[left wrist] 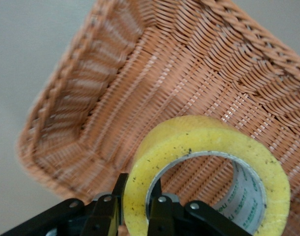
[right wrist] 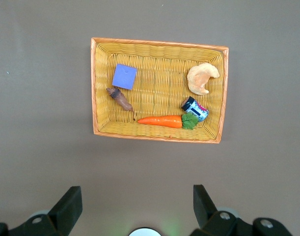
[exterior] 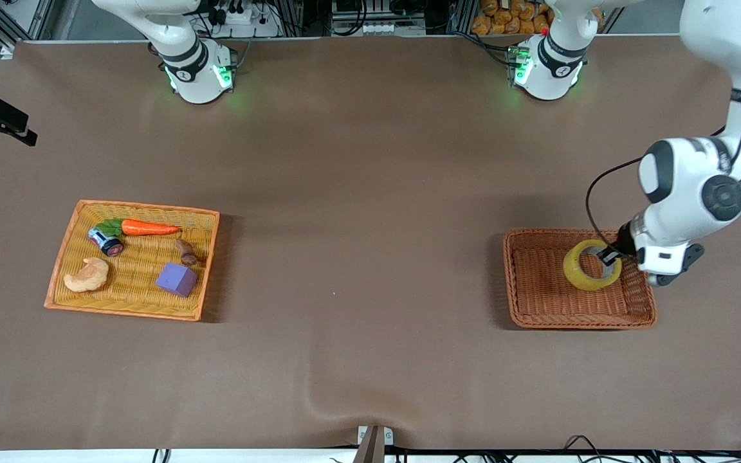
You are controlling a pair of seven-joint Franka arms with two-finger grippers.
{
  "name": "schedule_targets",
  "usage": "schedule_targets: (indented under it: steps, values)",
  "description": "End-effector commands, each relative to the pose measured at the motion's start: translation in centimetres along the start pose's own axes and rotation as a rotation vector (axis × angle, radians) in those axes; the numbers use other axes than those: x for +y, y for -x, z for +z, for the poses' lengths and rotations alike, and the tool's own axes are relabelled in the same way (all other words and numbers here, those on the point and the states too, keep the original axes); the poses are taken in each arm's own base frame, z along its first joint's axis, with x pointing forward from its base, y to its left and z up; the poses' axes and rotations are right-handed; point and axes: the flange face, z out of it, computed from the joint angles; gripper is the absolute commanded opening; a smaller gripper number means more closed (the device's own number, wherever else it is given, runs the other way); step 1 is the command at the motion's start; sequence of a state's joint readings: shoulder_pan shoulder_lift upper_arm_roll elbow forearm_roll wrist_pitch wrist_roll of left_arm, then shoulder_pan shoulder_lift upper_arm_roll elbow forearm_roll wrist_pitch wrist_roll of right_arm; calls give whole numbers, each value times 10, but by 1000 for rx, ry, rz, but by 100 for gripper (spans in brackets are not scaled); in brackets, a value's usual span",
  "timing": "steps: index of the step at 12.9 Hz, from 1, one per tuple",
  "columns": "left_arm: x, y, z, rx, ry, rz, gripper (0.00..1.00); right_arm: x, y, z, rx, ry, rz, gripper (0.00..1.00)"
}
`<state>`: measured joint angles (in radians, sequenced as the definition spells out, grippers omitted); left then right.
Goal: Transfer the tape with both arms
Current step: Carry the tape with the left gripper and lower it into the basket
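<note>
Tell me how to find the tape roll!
Look at the brown basket toward the left arm's end of the table. The left hand pinches the tape there, one finger inside its hole. It is a yellow ring, the only thing in that basket.

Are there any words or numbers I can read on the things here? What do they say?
Tape, inner core: green printing, too blurred to read.
Small can in the yellow basket: coloured label, too small to read.
Round badges on the arm bases: too small to read.
Nothing else shows any writing.
</note>
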<state>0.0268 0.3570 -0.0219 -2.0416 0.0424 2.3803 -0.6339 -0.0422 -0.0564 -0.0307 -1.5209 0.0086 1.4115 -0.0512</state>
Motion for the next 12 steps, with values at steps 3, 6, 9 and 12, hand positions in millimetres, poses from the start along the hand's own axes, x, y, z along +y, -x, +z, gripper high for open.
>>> schedule_targets:
  steps: [3,6,9,12]
  values:
    - [11,-4,24,34,3,28,45,0,5,-7,2,16,3,100]
    - [13,-4,24,32,1,40,100,4,6,-8,3,16,-7,100]
    - [13,-8,10,50,13,40,100,0,4,-7,8,17,-13,100]
    - [22,-7,-30,92,44,80,100,2,4,-7,6,17,-10,100]
